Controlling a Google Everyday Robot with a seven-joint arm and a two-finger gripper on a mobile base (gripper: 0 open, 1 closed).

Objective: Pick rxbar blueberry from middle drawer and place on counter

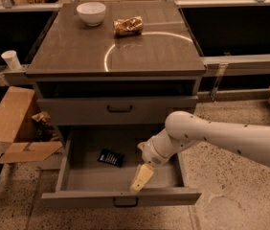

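Camera view: gripper (141,178) over middle drawer (84,177) near rxbar blueberry (110,157); arm (230,139) cut off

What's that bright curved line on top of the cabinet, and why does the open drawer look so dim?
In the camera view, the arc is glare, likely a lamp reflected in the glossy counter; the middle drawer lies dimmer in shade, with the gripper over it beside the rxbar blueberry.
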